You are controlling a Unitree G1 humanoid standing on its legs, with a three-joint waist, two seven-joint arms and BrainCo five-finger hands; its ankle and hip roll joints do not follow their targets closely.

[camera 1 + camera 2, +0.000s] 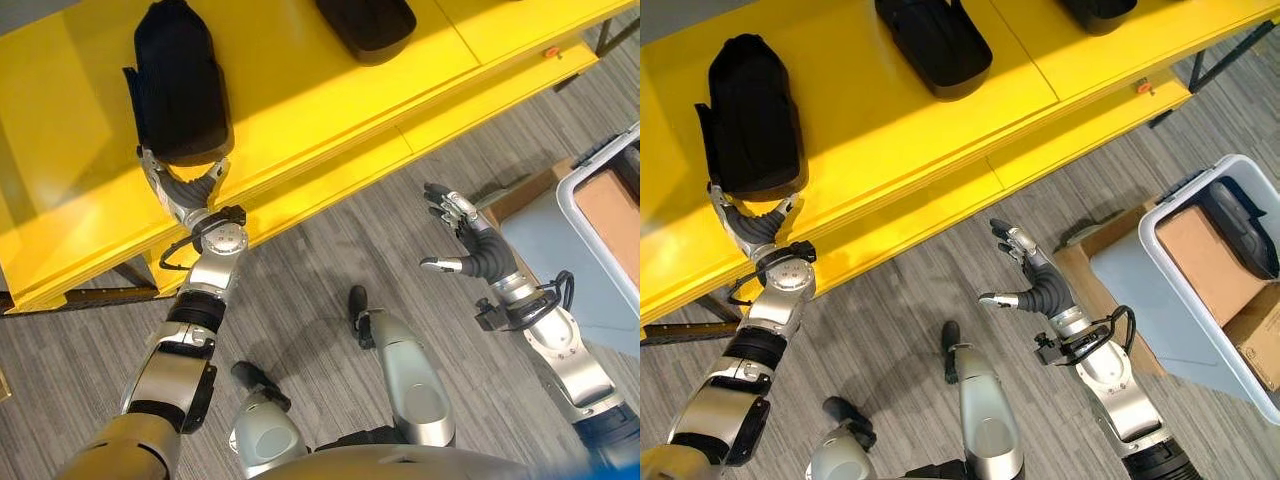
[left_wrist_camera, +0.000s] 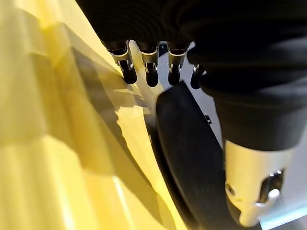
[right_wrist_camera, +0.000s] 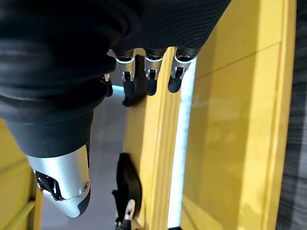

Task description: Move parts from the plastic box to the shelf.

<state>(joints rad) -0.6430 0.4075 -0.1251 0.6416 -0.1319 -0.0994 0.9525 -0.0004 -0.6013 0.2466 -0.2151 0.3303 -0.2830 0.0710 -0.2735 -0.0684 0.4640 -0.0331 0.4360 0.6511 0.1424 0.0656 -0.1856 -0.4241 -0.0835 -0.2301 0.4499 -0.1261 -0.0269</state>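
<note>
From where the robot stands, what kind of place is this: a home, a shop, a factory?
Probably a workshop or warehouse-style work cell. A long yellow shelf carries black moulded parts, a plastic box with another part and cardboard stands on the grey floor, and the left hand is at a part.

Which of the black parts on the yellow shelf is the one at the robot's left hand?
The black part farthest to the robot's left on the yellow shelf: the left hand is at its near end. The two other parts lie untouched farther right.
</note>
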